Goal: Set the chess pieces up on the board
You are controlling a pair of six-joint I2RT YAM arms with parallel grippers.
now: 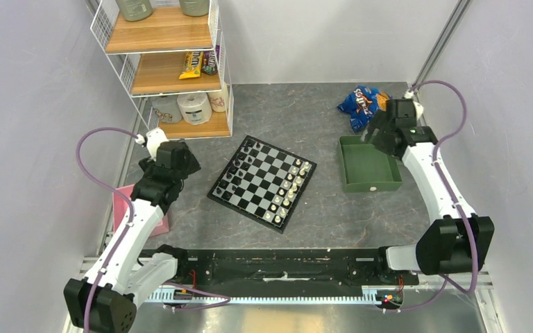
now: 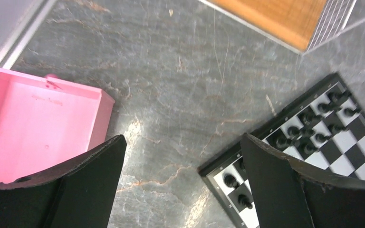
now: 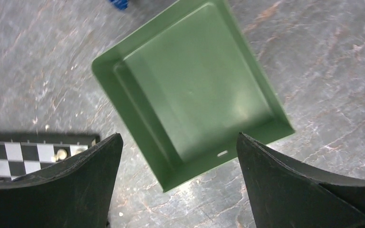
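Cream chess pieces (image 1: 290, 189) stand in two rows along the right edge of the board (image 1: 260, 182), mid-counter (image 1: 305, 118), facing two rows of black figures (image 1: 239, 168); setup looks complete. That likely explains the bare green tray (image 3: 190, 90) and the spread, unloaded left tool (image 2: 181, 142) and right tool (image 3: 178, 137). There is one board and two trays, the other a pink tray (image 2: 28, 123). The pieces are too small to count.

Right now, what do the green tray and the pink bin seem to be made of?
Green tray: probably moulded plastic, satin; rounded corners, soft glare on its floor. Pink bin: probably moulded plastic too, smooth and slightly glossy; faint raised marking, uniform colour.
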